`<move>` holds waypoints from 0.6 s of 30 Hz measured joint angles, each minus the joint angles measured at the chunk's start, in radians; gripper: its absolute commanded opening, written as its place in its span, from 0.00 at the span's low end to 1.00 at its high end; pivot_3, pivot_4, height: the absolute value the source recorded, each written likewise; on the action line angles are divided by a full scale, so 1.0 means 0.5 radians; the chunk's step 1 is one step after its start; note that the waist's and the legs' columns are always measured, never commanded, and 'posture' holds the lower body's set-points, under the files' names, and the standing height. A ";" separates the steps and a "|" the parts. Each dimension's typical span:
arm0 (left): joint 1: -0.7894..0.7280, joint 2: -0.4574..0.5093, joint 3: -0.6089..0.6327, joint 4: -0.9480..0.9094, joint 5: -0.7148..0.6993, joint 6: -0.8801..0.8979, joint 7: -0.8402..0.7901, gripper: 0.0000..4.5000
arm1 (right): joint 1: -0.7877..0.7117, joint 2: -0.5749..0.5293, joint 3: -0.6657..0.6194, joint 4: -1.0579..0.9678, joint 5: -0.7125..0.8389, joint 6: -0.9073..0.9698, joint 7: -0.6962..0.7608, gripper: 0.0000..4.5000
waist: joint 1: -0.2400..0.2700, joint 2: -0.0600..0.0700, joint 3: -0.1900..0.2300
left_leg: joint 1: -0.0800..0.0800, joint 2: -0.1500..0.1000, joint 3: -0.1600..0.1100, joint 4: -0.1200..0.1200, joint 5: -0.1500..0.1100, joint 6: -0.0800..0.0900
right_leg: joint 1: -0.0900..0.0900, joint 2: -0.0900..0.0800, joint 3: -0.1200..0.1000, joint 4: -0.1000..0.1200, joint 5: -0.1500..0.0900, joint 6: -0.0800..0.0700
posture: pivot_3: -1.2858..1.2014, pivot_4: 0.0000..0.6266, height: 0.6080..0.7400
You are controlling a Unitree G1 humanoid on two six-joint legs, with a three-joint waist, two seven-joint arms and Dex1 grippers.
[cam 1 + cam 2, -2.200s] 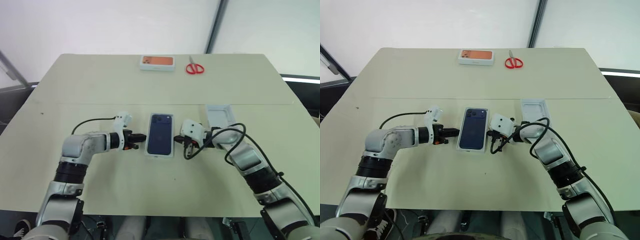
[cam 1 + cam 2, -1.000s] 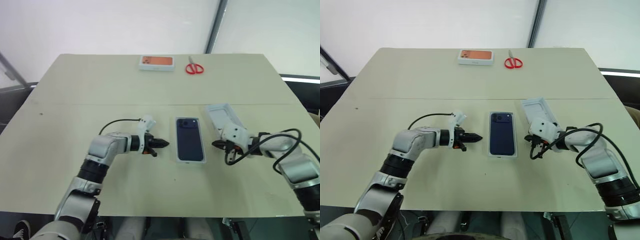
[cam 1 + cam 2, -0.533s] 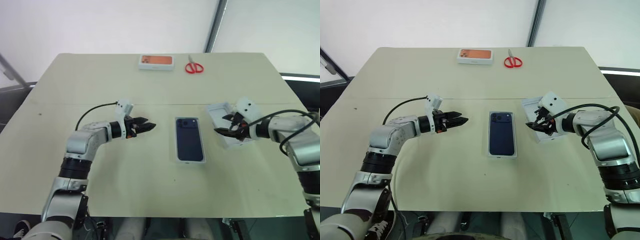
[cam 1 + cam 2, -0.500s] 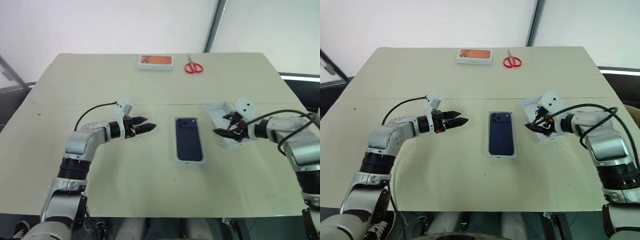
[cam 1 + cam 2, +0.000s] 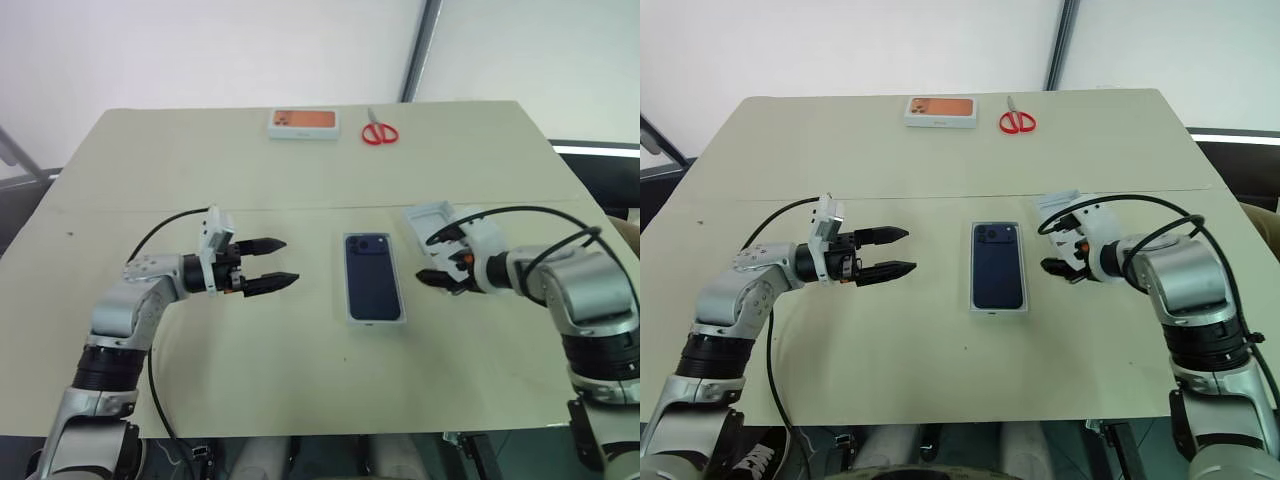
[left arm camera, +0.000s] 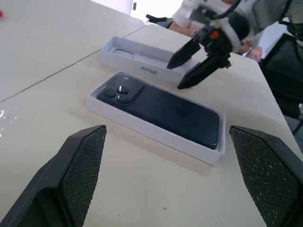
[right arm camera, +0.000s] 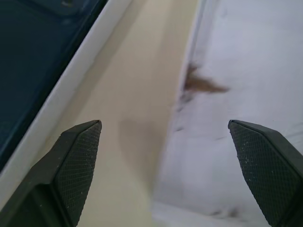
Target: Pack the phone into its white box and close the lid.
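Beige table (image 5: 300, 390) carrying everything, largest item in the scene.

Left gripper (image 5: 268, 264) hovering above the table, left of the box, pointing toward it, well apart from it; two black fingers spread wide, gripping nothing.

Right gripper (image 5: 433, 259) hanging on the other side, at the near end of the lid; fingers parted, nothing clamped between them. Contact with the lid not resolvable from the head views.

White box (image 5: 975, 300) lying open at table centre between the two grippers, long axis running away from the robot.

Phone (image 5: 372, 276) sitting inside the white box, dark navy back facing up, camera bump at the far left corner.

Lid (image 5: 1052, 205) resting just right of the box, angled, pale inside facing up; near part hidden behind the right gripper.

White box with orange picture (image 5: 302, 122) lying at the far edge of the table, well apart from the work area.

Red scissors (image 5: 378, 131) lying just right of that box, blades pointing away.
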 measured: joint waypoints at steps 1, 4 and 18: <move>0.006 0.000 0.000 0.000 0.000 -0.004 0.003 0.98 | -0.031 0.028 -0.031 0.000 0.011 0.064 -0.029 1.00 | -0.001 0.000 0.000 | 0.000 0.000 0.000 0.000 0.000 0.000 | 0.000 0.000 0.000 0.000 0.000 0.000 | 0.52 0.24 1.00; 0.036 -0.019 -0.010 -0.009 0.002 -0.027 0.015 0.98 | -0.072 0.054 -0.060 -0.073 0.055 0.162 -0.111 1.00 | -0.004 0.000 0.000 | 0.000 0.001 0.000 -0.002 0.000 0.000 | -0.001 0.001 0.000 0.000 0.000 0.000 | 0.52 0.24 1.00; 0.195 -0.070 -0.045 -0.158 -0.007 -0.038 0.100 0.99 | 0.061 0.071 0.018 -0.218 0.273 0.169 -0.475 0.94 | -0.004 0.000 0.000 | 0.000 0.001 0.001 -0.001 0.000 0.001 | -0.001 0.001 0.000 0.002 0.000 0.000 | 0.52 0.24 1.00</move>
